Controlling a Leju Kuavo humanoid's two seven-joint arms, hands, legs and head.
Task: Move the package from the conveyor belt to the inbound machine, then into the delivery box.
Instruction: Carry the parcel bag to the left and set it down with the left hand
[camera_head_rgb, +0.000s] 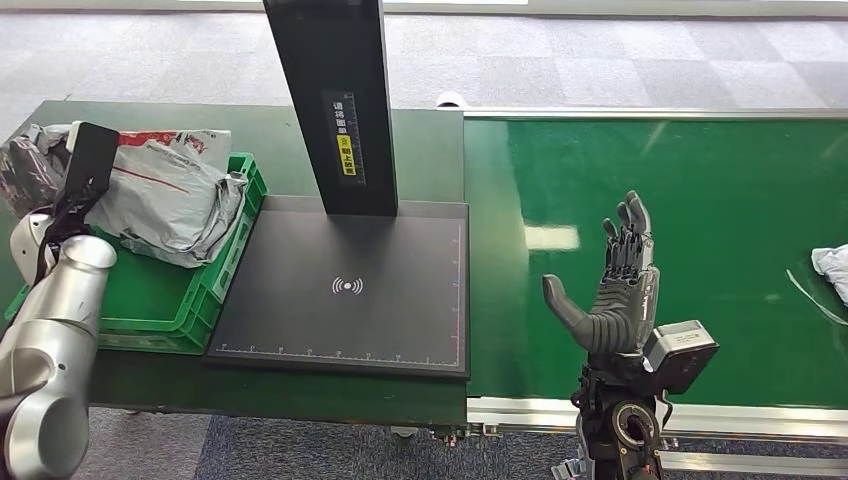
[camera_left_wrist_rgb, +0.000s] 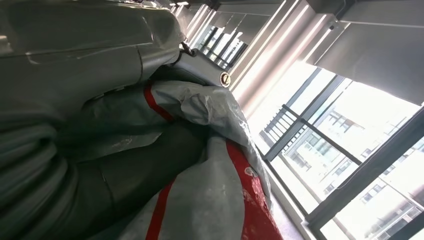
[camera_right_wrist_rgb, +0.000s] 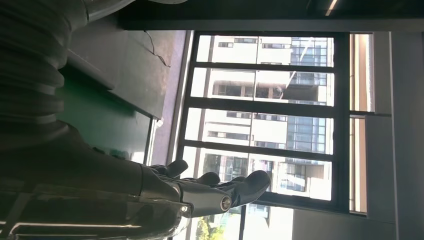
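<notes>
Head view looks down on the conveyor belt (camera_head_rgb: 700, 230); wrist views face windows.

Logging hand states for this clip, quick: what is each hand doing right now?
Left hand: grips the grey plastic package over the green delivery box.
Right hand: open, fingers apart, holding nothing, above the conveyor belt.

The black inbound machine (camera_head_rgb: 345, 285) lies between a green delivery box (camera_head_rgb: 215, 275) and the green conveyor belt (camera_head_rgb: 700, 200). A grey package (camera_head_rgb: 165, 195) is over the box, the left hand (camera_head_rgb: 75, 190) gripping it. The right hand (camera_head_rgb: 615, 285), fingers spread, is raised over the belt, beside the machine.
</notes>
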